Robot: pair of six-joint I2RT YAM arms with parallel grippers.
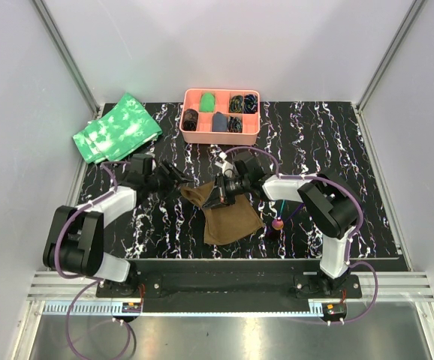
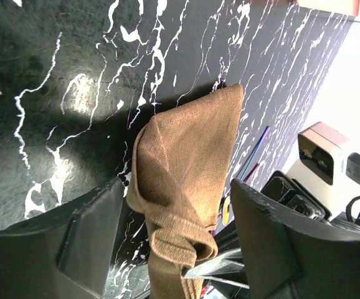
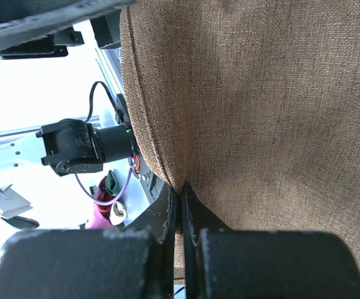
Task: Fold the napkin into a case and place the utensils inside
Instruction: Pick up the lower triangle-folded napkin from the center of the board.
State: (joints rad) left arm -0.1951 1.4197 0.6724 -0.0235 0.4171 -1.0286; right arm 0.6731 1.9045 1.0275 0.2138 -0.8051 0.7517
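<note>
The brown napkin (image 1: 230,216) lies partly folded on the black marbled table, its upper edge lifted. My right gripper (image 1: 221,192) is shut on that raised edge; in the right wrist view the cloth (image 3: 261,93) fills the middle and right of the frame and the gripper (image 3: 180,190) pinches a fold. My left gripper (image 1: 176,178) is open just left of the napkin's upper left corner. In the left wrist view the napkin (image 2: 186,156) runs between the open gripper's (image 2: 175,194) fingers without being held. The utensils (image 1: 278,223) lie right of the napkin, a pink-red end showing; their purple and blue stems (image 2: 255,152) peek out past the cloth.
A pink compartment tray (image 1: 221,136) with small dark and green items stands at the back centre. Green white-mottled cloths (image 1: 117,127) lie at the back left. Grey walls close in both sides; the table's front edge runs just before the arm bases.
</note>
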